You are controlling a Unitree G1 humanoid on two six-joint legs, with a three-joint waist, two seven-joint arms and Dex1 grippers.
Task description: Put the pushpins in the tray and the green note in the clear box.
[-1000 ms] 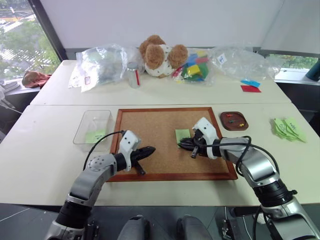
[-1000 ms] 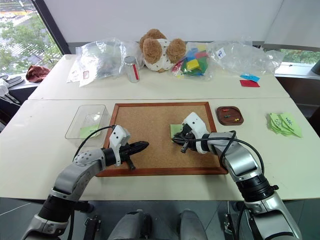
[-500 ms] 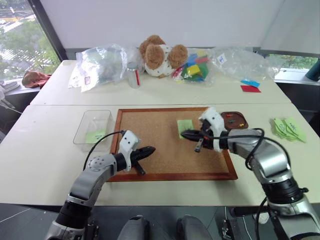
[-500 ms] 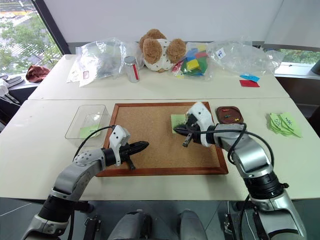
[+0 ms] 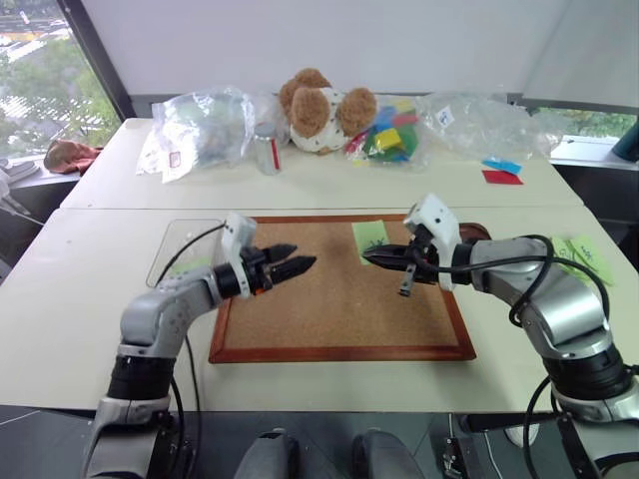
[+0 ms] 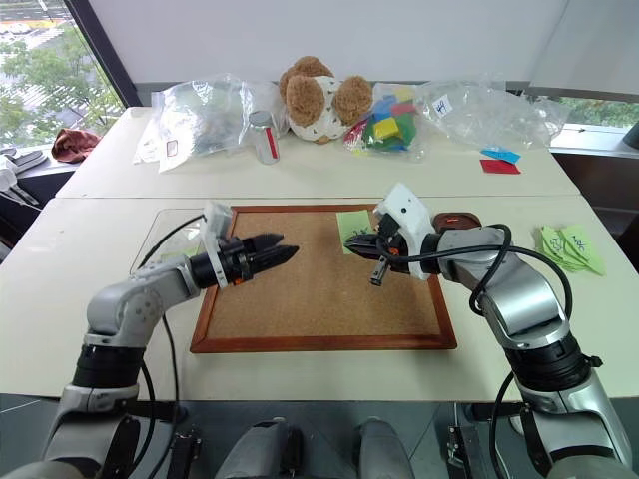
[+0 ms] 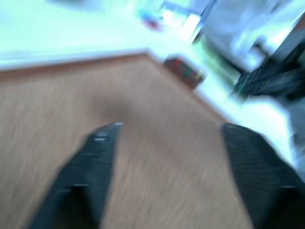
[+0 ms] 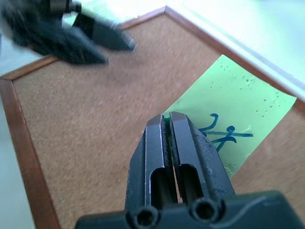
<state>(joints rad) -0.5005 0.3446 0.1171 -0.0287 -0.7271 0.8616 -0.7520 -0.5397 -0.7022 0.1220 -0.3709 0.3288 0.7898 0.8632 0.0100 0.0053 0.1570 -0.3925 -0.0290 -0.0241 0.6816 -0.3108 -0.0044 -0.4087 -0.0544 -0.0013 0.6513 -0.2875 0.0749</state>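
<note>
Right gripper (image 8: 167, 117) pinches the note (image 8: 233, 119) over the corkboard (image 5: 339, 299), left gripper (image 5: 290, 264) spread empty, box (image 5: 175, 244) at nine o'clock already holding a green note, pins probably in the tray (image 6: 459, 221).

Bright window daylight; left wrist view motion-blurred.

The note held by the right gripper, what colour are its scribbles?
Dark blue ink on the light green note, clearest in the right wrist view.

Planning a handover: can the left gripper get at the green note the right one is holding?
Probably yes. The left gripper is open and faces the green note across the corkboard with nothing between them. The right gripper pinches only the note's edge, leaving most of it free.
</note>
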